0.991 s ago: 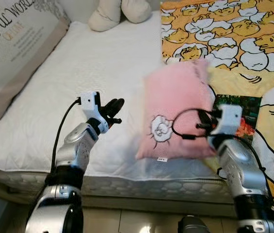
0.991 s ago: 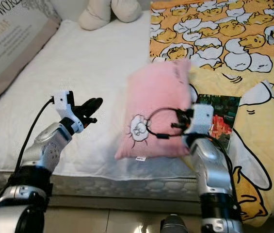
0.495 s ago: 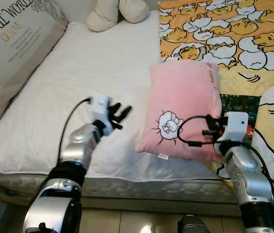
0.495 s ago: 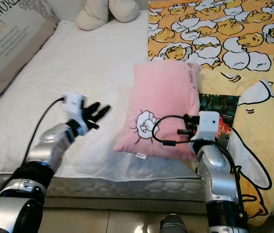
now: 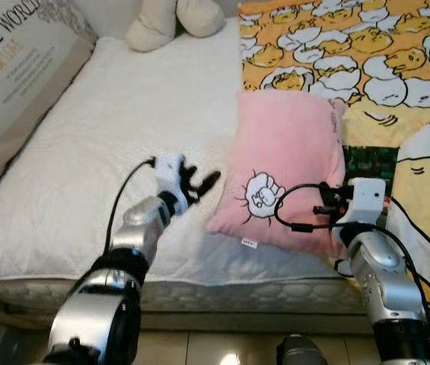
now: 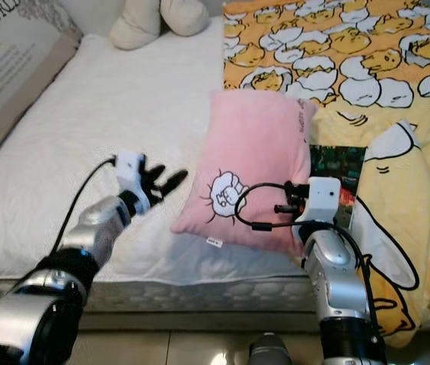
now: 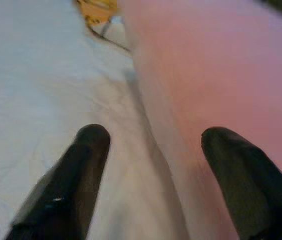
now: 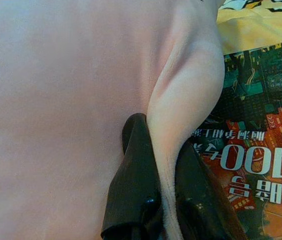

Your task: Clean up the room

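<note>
right gripper (image 8: 163,200) is pinching the right edge of the pink pillow (image 5: 287,179), which lies on the white mattress (image 5: 108,144) beside the duck blanket (image 5: 367,46). left gripper (image 5: 197,185) is spread, just beside its edge. pillow still looks unplaced, so plenty left.

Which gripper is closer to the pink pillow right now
Right. The right gripper is pinching the pink pillow's right edge; the left gripper is open just beside its edge.
</note>
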Robot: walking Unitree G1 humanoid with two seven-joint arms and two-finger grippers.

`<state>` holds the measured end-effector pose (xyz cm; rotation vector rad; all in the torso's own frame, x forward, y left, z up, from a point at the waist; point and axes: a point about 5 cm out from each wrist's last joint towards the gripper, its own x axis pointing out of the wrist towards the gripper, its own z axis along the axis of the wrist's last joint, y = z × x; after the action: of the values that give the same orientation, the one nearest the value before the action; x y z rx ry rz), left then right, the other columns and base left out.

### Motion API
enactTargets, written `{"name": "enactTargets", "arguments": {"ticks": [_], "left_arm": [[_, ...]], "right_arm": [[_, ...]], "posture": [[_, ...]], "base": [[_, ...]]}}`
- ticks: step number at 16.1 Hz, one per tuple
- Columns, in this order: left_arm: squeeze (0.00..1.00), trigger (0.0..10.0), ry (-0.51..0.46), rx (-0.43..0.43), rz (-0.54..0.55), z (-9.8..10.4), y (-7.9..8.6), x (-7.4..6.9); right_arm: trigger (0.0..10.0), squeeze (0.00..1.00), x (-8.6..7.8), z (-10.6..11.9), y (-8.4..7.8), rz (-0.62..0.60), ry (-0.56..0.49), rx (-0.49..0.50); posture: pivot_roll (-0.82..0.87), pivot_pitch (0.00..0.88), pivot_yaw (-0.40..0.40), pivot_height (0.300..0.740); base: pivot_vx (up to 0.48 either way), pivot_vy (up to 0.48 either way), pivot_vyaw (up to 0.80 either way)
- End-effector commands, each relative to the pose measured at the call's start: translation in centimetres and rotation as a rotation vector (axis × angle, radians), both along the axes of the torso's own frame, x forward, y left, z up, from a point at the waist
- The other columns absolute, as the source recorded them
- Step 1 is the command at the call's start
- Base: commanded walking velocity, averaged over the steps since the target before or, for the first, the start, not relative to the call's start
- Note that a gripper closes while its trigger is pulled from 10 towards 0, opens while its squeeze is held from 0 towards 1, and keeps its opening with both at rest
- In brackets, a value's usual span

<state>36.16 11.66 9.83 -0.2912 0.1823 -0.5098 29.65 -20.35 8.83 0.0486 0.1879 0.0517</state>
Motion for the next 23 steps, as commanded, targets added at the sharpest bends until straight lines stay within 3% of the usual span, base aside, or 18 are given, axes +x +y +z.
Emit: {"name": "enactTargets", "arguments": {"ticks": [1,3,6,8,10,14,16,17,18,20,22,23], "left_arm": [[1.00,10.0,0.056,-0.117,0.048,0.2,0.5,0.4],[1.00,10.0,0.115,-0.237,0.067,0.4,0.1,0.7],[1.00,10.0,0.187,-0.324,0.046,0.1,-0.7,0.6],[1.00,10.0,0.202,-0.315,0.022,-0.3,-1.3,0.4],[1.00,10.0,0.247,-0.272,-0.037,-1.6,-3.1,-0.6],[1.00,10.0,0.281,-0.291,-0.098,-2.1,-5.2,-1.3],[1.00,10.0,0.328,-0.244,-0.167,-3.1,-6.9,-2.3],[0.95,10.0,0.355,-0.243,-0.167,-3.5,-7.2,-2.7],[0.00,10.0,0.402,-0.294,-0.145,-4.0,-7.4,-3.0],[0.00,10.0,0.488,-0.344,-0.079,-5.5,-7.7,-4.1],[0.00,10.0,0.482,-0.264,-0.088,-6.5,-8.1,-4.9],[0.00,0.0,0.433,-0.211,-0.101,-6.6,-8.1,-5.1]], "right_arm": [[0.0,0.00,-0.6,-1.0,0.6,0.024,0.043,0.010],[0.0,0.00,-0.6,-1.1,0.7,0.027,0.046,0.012],[0.0,0.00,-0.8,-1.2,0.9,0.032,0.051,0.015],[0.0,0.00,-0.9,-1.3,0.9,0.031,0.052,0.016],[0.0,0.00,-1.2,-1.2,0.9,0.030,0.051,0.016],[0.0,0.00,-1.7,-1.0,0.9,0.032,0.052,0.016],[0.0,0.00,-2.0,-1.1,0.9,0.033,0.057,0.017],[0.0,0.00,-2.1,-1.1,0.9,0.032,0.059,0.017],[0.0,0.00,-2.2,-1.1,1.0,0.032,0.062,0.019],[0.0,0.00,-2.3,-1.1,1.1,0.033,0.066,0.022],[0.0,0.00,-2.4,-1.1,1.2,0.036,0.066,0.025],[0.0,0.00,-2.5,-0.9,1.3,0.038,0.064,0.029]], "posture": [[-0.31,0.046,0.237,0.740],[-0.30,0.047,0.236,0.740],[-0.31,0.062,0.237,0.740],[-0.31,0.065,0.237,0.740],[-0.31,0.079,0.239,0.740],[-0.33,0.104,0.240,0.740],[-0.33,0.110,0.242,0.740],[-0.33,0.111,0.243,0.740],[-0.33,0.115,0.245,0.740],[-0.33,0.120,0.245,0.740],[-0.33,0.122,0.244,0.740],[-0.33,0.127,0.243,0.740]], "base": [[0.000,0.000,0.00],[0.000,0.000,0.00],[0.000,0.000,0.00],[0.000,0.000,0.00],[0.000,0.000,0.00],[0.000,0.000,0.00],[0.000,0.000,0.00],[0.000,0.000,0.00],[0.000,0.000,0.00],[0.000,0.000,0.00],[0.000,0.000,0.00],[0.000,0.000,0.00]]}}
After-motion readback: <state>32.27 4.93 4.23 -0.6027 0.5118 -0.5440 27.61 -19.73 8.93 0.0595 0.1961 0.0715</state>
